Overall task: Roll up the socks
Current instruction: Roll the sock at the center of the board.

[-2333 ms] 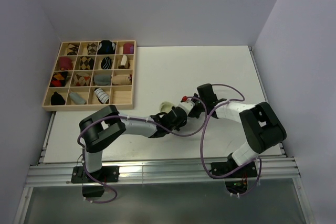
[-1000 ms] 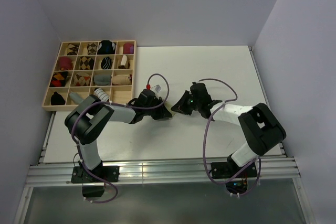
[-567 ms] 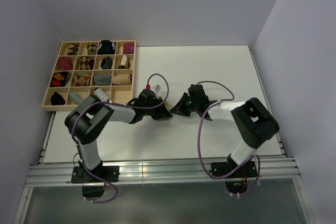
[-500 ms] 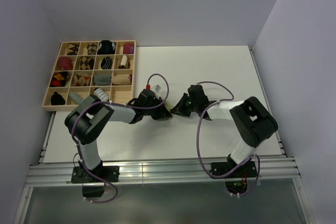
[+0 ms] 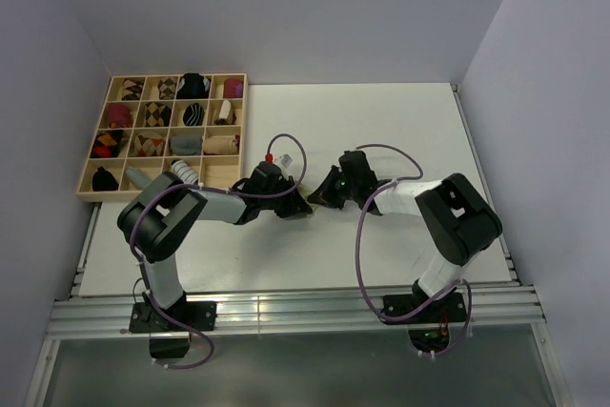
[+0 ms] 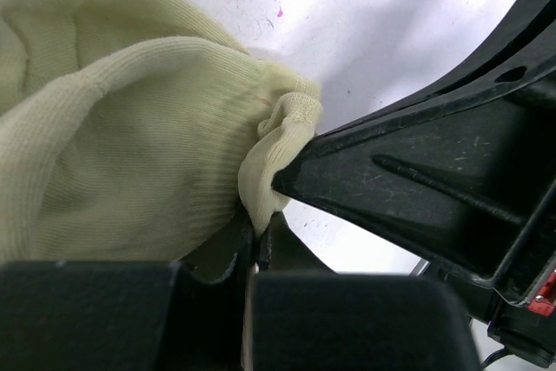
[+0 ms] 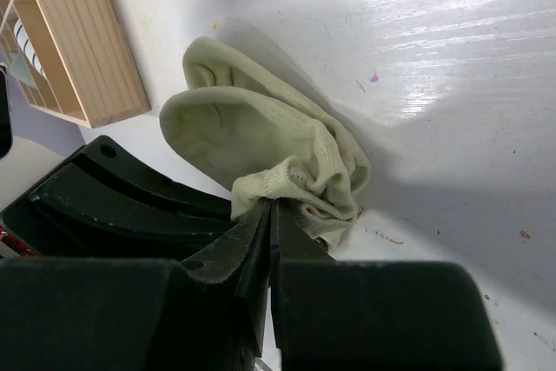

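Observation:
The pale yellow-green sock [image 7: 252, 141] lies bunched on the white table between both grippers, and fills the left of the left wrist view [image 6: 130, 128]. My left gripper [image 6: 257, 223] is shut on a fold of its cuff. My right gripper [image 7: 271, 206] is shut on the crumpled cuff from the opposite side. In the top view the two grippers, left [image 5: 298, 205] and right [image 5: 325, 199], meet tip to tip mid-table and hide most of the sock. A white sock with black stripes [image 5: 185, 173] sits in a bottom-row compartment of the tray.
A wooden compartment tray [image 5: 240, 140] holding several rolled socks stands at the back left, its corner [image 7: 104, 84] close to the pale sock. The right gripper's black fingers [image 6: 434, 171] cross the left wrist view. Side walls enclose the table.
Both grippers have moved left with the sock from their earliest position. Over the last second the right gripper edged closer to the left one and its jaws closed on the cuff.

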Robot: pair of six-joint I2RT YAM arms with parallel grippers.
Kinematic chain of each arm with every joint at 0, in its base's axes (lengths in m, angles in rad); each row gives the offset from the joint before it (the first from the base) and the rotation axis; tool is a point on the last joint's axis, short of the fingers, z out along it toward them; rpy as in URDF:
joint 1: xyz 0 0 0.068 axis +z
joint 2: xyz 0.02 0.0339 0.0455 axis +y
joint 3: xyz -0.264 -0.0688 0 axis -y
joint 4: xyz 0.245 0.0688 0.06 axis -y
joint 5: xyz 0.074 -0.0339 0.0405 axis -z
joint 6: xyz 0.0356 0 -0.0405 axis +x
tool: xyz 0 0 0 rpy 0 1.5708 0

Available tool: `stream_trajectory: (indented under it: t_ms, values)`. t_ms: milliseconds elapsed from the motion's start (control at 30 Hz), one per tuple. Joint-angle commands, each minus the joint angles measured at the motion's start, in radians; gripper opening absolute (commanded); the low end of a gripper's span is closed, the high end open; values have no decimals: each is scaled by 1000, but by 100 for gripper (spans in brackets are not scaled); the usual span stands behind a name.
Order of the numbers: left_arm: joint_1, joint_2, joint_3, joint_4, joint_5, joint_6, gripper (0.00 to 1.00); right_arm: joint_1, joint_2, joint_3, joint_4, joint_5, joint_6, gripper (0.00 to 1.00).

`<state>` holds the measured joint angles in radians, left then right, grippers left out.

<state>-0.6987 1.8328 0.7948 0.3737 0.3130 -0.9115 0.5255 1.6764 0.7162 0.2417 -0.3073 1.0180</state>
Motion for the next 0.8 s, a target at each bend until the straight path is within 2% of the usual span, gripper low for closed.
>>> stream_trajectory:
  t_ms: [0, 233, 500, 767]
  values:
    - [1, 23, -9, -44, 17, 11, 0, -4, -10, 46, 1, 27, -25, 7]
    - [1, 19, -6, -52, 21, 13, 1, -9, -21, 58, 22, 2, -47, 5]
    - [1, 19, 14, -67, 12, 22, 0, -9, -191, 6, -90, 33, -127, 6]
    - [1, 13, 14, -53, 12, 11, 0, -1, -170, -83, -64, -30, -98, 7]
